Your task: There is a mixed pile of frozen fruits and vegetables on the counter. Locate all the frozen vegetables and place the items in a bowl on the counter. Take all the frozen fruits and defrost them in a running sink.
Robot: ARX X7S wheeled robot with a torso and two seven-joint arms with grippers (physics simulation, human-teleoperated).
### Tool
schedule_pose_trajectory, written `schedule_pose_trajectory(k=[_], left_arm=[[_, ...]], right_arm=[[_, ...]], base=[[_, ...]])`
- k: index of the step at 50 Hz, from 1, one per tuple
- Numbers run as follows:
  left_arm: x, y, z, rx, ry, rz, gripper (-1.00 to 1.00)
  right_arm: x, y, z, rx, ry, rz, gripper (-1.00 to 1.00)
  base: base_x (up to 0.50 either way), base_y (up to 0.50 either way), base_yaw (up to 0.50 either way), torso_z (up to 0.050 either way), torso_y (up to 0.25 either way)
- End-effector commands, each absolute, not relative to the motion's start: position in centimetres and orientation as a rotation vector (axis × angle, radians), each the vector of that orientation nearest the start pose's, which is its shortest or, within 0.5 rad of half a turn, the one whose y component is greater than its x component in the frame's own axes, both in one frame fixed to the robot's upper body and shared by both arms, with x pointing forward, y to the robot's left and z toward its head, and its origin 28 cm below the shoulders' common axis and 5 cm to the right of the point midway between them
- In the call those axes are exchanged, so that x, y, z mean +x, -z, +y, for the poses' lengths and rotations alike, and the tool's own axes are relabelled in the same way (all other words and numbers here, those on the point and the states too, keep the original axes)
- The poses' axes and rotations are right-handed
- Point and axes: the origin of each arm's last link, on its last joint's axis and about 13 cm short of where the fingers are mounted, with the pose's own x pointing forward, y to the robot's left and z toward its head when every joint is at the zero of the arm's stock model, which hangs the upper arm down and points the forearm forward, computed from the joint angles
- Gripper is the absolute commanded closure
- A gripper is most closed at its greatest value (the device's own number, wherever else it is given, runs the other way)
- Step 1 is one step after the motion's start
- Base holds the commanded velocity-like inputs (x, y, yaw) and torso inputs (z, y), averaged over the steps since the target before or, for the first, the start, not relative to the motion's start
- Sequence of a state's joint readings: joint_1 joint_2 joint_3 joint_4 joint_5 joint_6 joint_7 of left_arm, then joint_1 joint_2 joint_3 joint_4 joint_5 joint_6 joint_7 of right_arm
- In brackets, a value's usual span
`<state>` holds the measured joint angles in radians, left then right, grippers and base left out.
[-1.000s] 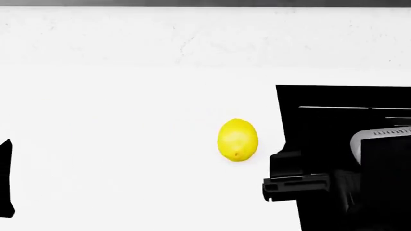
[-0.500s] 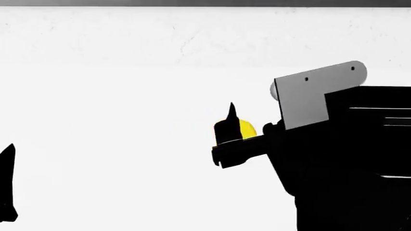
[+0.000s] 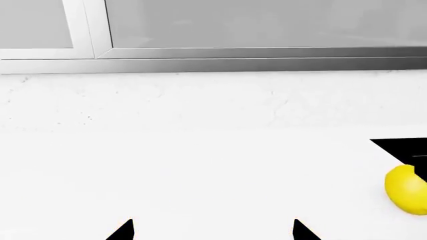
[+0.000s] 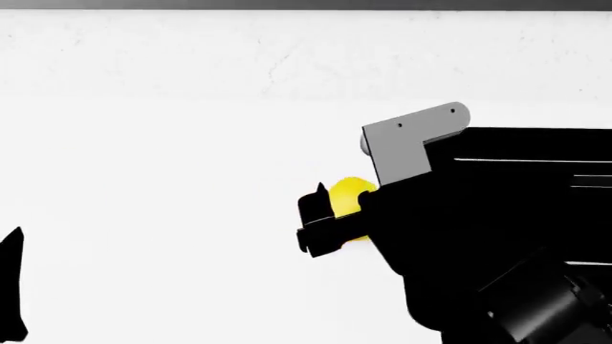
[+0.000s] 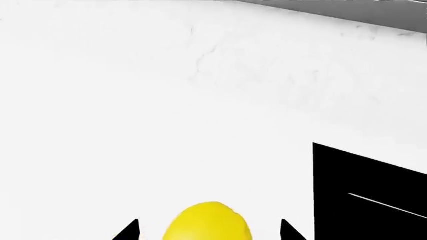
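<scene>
A yellow lemon (image 4: 347, 193), one of the frozen fruits, lies on the white counter (image 4: 191, 179) just left of the black sink (image 4: 535, 147). My right gripper (image 4: 333, 213) is down over it and hides most of it in the head view. In the right wrist view the lemon (image 5: 208, 222) sits between the spread fingertips (image 5: 129, 231) of the right gripper (image 5: 208, 232), with a gap on each side. My left gripper (image 3: 212, 232) is open and empty, far to the left (image 4: 10, 287); its view catches the lemon (image 3: 405, 192) at the edge. The frozen vegetables and the bowl are out of view.
The sink's black corner (image 5: 370, 190) lies close beside the lemon. A grey window frame (image 3: 200, 57) runs along the back above the counter's upstand. My right arm's grey bracket (image 4: 411, 140) and black body cover much of the sink.
My right arm has swung from the sink's left edge forward and left onto the lemon, and its gripper has come down round it. The left gripper has sunk slightly in view.
</scene>
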<state>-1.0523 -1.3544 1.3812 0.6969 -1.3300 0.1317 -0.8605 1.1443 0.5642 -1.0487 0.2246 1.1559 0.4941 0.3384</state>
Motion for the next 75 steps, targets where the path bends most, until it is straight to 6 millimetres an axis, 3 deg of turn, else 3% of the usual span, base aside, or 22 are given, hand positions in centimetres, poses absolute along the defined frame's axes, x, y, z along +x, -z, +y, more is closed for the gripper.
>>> schedule_pose_trajectory(k=[1, 32, 33, 42, 53, 58, 59, 75], left_arm=[[18.0, -19.9, 26.8, 0.005, 0.099, 0.027, -1.0], [17.5, -19.5, 27.3, 0.015, 0.096, 0.043, -1.0], [17.5, -19.5, 27.3, 0.015, 0.095, 0.043, -1.0], [17.4, -19.8, 26.4, 0.011, 0.131, 0.051, -1.0], [15.5, -21.7, 23.8, 0.038, 0.378, 0.041, -1.0], [15.0, -21.5, 23.7, 0.045, 0.411, 0.059, -1.0], [14.6, -21.7, 23.6, -0.024, 0.485, 0.051, -1.0], [12.2, -21.0, 23.5, 0.042, 0.536, 0.134, -1.0]], right_arm=[[35.3, -16.2, -10.0, -0.131, -0.37, 0.334, -1.0], [37.2, -14.0, -9.7, -0.115, -0.375, 0.4, -1.0], [37.1, -14.1, -9.7, -0.117, -0.374, 0.39, 1.0], [36.1, -15.4, -9.7, -0.113, -0.385, 0.342, 1.0], [35.8, -15.0, -9.9, -0.125, -0.376, 0.337, 1.0], [35.6, -14.6, -9.9, -0.121, -0.376, 0.338, 1.0], [35.6, -14.5, -10.0, -0.121, -0.373, 0.34, 1.0], [35.1, -13.7, -10.1, -0.124, -0.373, 0.353, 1.0]], base=[[0.0, 0.0, 0.0, 0.0, 0.0], [0.0, 0.0, 0.0, 0.0, 0.0], [0.0, 0.0, 0.0, 0.0, 0.0], [0.0, 0.0, 0.0, 0.0, 0.0], [0.0, 0.0, 0.0, 0.0, 0.0], [0.0, 0.0, 0.0, 0.0, 0.0], [0.0, 0.0, 0.0, 0.0, 0.0], [0.0, 0.0, 0.0, 0.0, 0.0]])
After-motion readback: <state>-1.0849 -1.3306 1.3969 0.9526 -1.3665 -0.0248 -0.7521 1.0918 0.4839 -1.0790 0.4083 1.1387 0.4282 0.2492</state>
